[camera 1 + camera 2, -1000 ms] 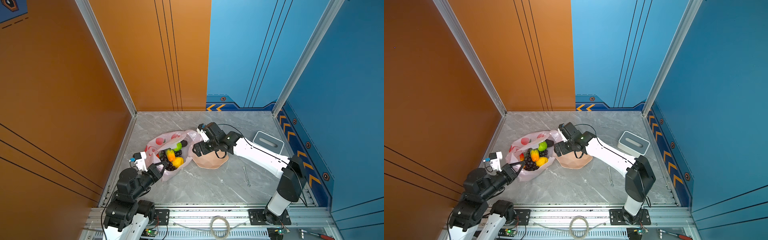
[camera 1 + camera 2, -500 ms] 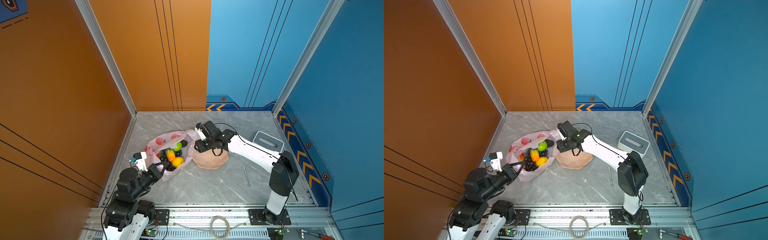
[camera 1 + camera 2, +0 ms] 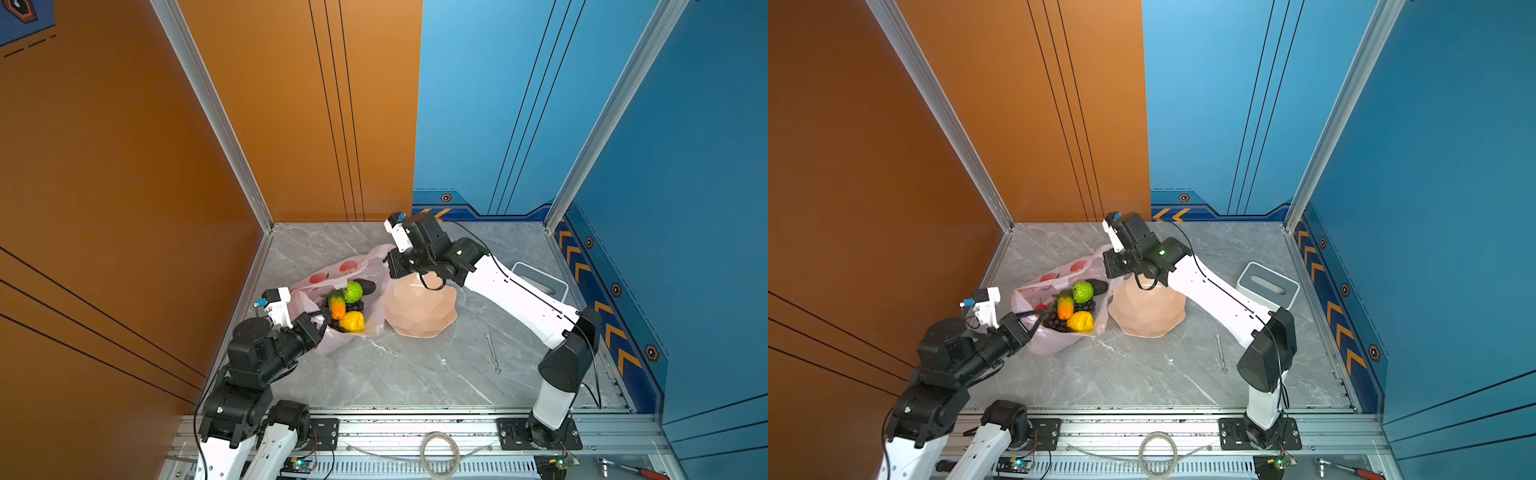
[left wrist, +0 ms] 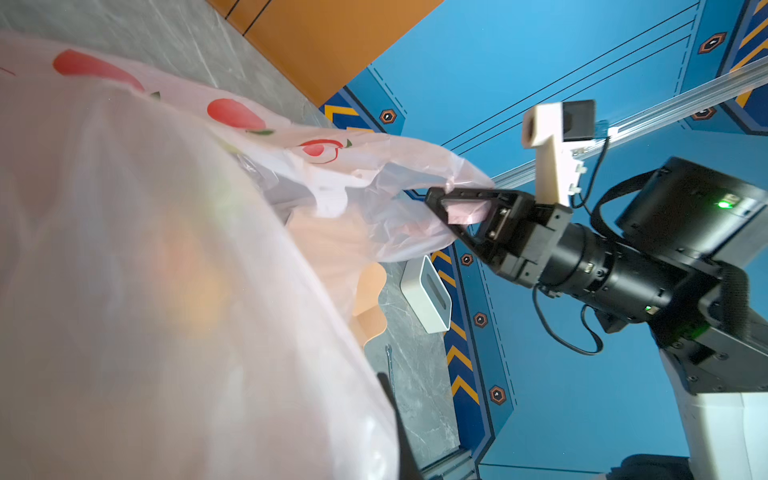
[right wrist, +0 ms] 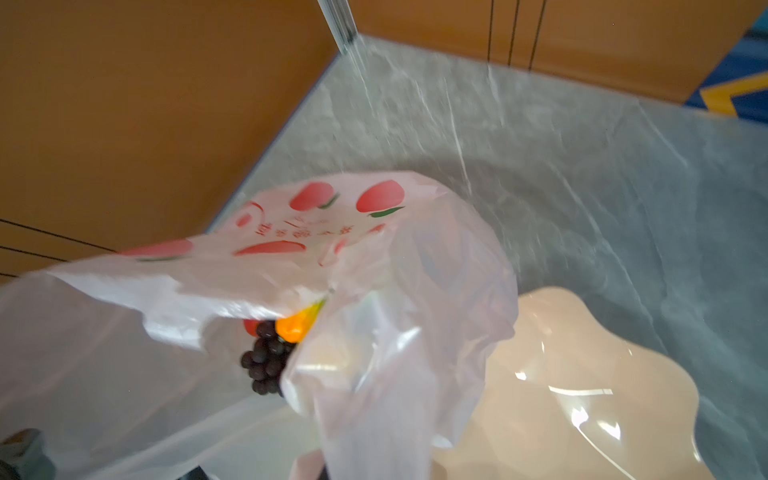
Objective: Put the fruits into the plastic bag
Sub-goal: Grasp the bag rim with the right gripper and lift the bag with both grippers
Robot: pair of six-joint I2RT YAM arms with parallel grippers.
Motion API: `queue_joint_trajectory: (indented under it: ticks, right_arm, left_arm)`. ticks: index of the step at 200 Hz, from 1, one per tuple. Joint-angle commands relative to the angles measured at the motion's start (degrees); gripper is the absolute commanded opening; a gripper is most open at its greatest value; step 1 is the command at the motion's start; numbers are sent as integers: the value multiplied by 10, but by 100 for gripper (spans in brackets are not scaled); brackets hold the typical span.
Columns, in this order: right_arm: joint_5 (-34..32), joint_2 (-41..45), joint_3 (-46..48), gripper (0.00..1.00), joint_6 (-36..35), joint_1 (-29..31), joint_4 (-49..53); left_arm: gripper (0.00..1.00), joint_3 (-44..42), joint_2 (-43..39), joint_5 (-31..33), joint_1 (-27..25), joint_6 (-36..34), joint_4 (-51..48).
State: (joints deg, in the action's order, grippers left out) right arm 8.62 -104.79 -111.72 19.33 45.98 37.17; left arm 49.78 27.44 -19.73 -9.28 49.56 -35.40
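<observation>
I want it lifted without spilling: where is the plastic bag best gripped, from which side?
Pinch the plastic bag by its rim on two opposite sides, from outside: near-left, where the left gripper is shut on it, and far-right, where the right gripper is. Limp film, mouth facing up: the fruits should stay in.

**Bright hues fill a pale-pink plastic bag [image 3: 316, 278]**

At centre frame, the translucent bag, printed with red fruits and green leaves, shows a bumpy green ball [image 3: 353, 291], a green-orange oblong [image 3: 337, 304], a yellow lemon [image 3: 352, 321], a black avocado [image 3: 368, 286] and dark purple grapes [image 5: 266, 361]. The bowl [image 3: 419, 309] to its right is peach. The tabletop [image 3: 395, 374] is grey marble veined white, between an orange wall [image 3: 124, 166] at left and a blue wall [image 3: 685, 166] at right.
</observation>
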Motion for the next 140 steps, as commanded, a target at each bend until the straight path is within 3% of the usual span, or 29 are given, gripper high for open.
queue_joint_trajectory:
  ticks: [1, 74, 140]
  right_arm:
    - [39, -37, -80, 0, 17, 5, 22]
    - [101, -136, -307, 0, 64, 8, 18]
    - [151, -164, -333, 0, 126, -14, -69]
  left_arm:
    - [0, 70, 44, 24, 8, -68, 11]
    - [0, 305, 182, 68, 42, -179, -12]
    - [0, 337, 207, 51, 54, -171, 14]
